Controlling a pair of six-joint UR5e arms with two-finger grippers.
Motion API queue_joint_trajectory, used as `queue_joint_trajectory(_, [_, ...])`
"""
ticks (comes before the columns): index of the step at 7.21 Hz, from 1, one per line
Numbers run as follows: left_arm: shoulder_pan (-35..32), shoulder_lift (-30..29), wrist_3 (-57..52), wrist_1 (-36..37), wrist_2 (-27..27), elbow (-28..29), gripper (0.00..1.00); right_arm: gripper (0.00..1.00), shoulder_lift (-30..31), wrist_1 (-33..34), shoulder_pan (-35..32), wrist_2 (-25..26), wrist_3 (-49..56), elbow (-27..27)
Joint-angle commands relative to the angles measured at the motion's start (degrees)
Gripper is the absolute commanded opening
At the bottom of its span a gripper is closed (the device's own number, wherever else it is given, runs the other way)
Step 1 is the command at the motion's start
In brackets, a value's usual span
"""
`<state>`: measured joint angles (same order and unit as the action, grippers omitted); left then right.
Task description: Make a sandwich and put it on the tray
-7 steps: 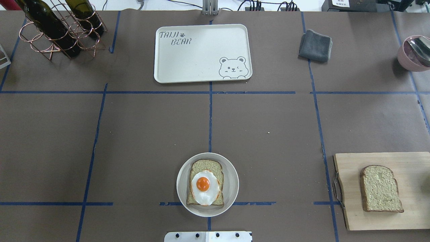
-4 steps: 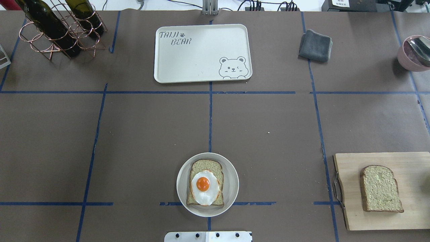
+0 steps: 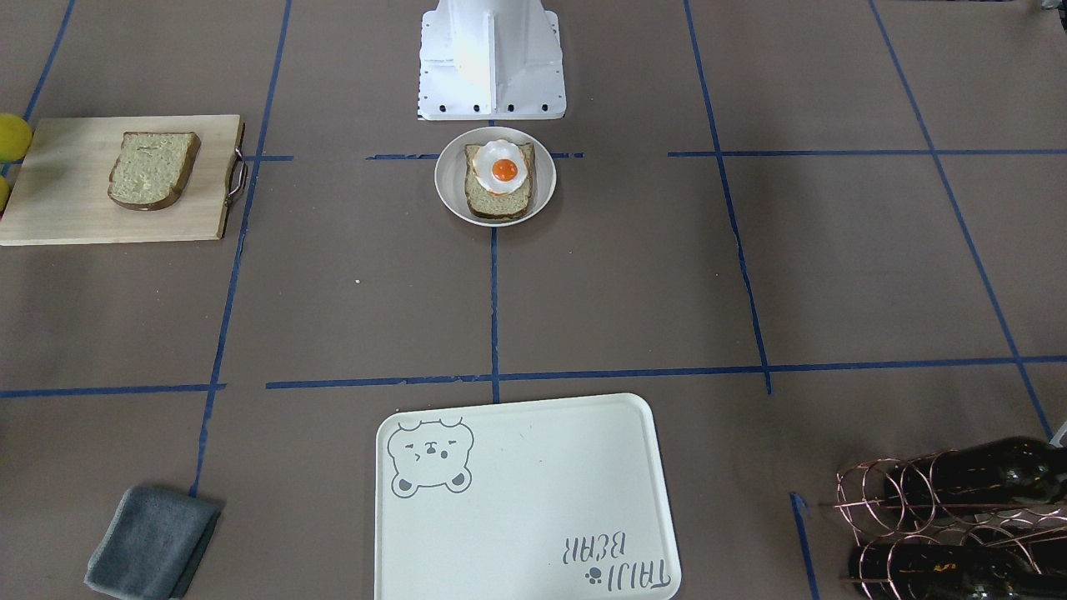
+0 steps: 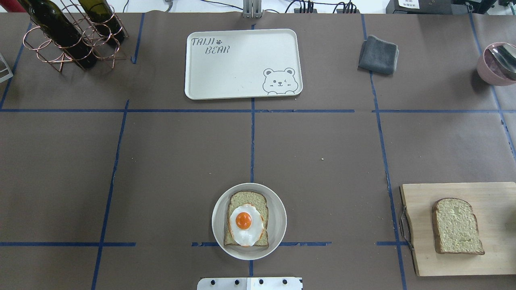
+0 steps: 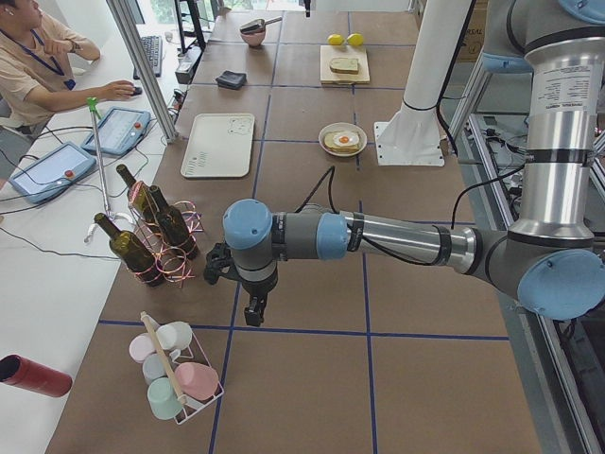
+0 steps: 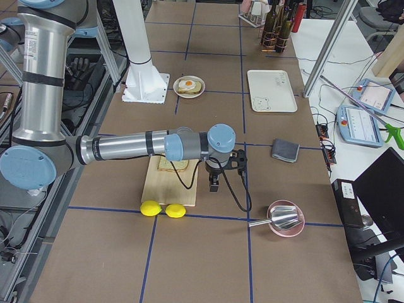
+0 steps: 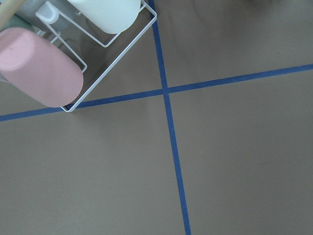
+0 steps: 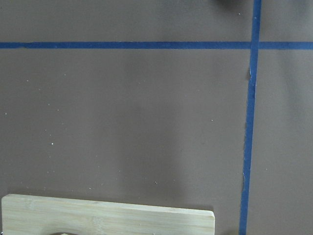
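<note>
The plate (image 4: 278,221) sits on the table (image 4: 161,161) just in front of my base. It holds one slice of bread (image 4: 248,198) with the fried egg (image 4: 246,229) on top. The second slice (image 4: 457,225) lies on the wooden board (image 4: 419,201), well off to my right. The tray (image 4: 242,68) lies across the table at the far side. My left jaws hang near the bottle rack (image 5: 156,236), and my right jaws hover just beside the board's edge. Whether either pair is released or clenched, I cannot tell.
</note>
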<state>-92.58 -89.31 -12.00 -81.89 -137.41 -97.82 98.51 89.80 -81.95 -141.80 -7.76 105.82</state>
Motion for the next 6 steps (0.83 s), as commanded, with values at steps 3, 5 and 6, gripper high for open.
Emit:
queue_joint_trajectory(3, [0.56,0.36,0.04,-5.47,-0.32,-0.27,1.00,1.00,6.16,-30.81,14.30,0.89,-30.57,0.09])
queue_joint_trajectory(5, [0.56,0.36,0.13,-5.56,-0.32,-0.44,1.00,0.96,12.38,-50.54,28.54,12.72,-50.42,0.18])
queue_joint_trajectory(6, [0.56,0.36,0.13,-5.56,-0.32,-0.45,1.00,0.92,13.54,-50.95,31.82,13.47,-52.51,0.18])
